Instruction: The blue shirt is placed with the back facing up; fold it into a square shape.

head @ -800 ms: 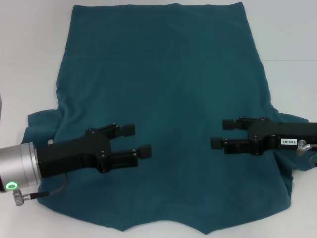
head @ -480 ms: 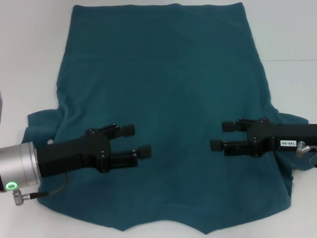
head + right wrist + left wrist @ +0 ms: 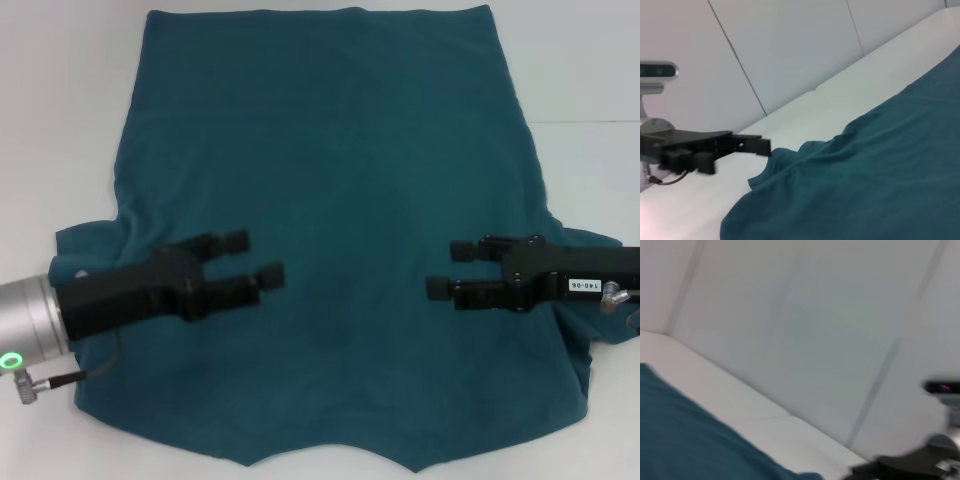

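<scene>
The blue shirt [image 3: 330, 200] lies spread flat on the white table, plain side up, its straight hem at the far edge and its sleeves bunched at both near sides. My left gripper [image 3: 254, 259] hovers open over the shirt's near left part, fingers pointing toward the middle. Facing it over the near right part, my right gripper [image 3: 452, 269] is open too. Neither holds any cloth. The right wrist view shows the shirt [image 3: 875, 185] and the left gripper [image 3: 715, 150] farther off; in the left wrist view a strip of shirt [image 3: 690, 440] shows.
White table [image 3: 60, 120] surrounds the shirt on the left, right and far sides. A crumpled left sleeve [image 3: 85, 250] and right sleeve [image 3: 590, 250] stick out near the arms. White wall panels [image 3: 790, 50] stand behind the table.
My left gripper has pulled back to the left and slightly farther from me, still open. The right gripper has stayed almost still.
</scene>
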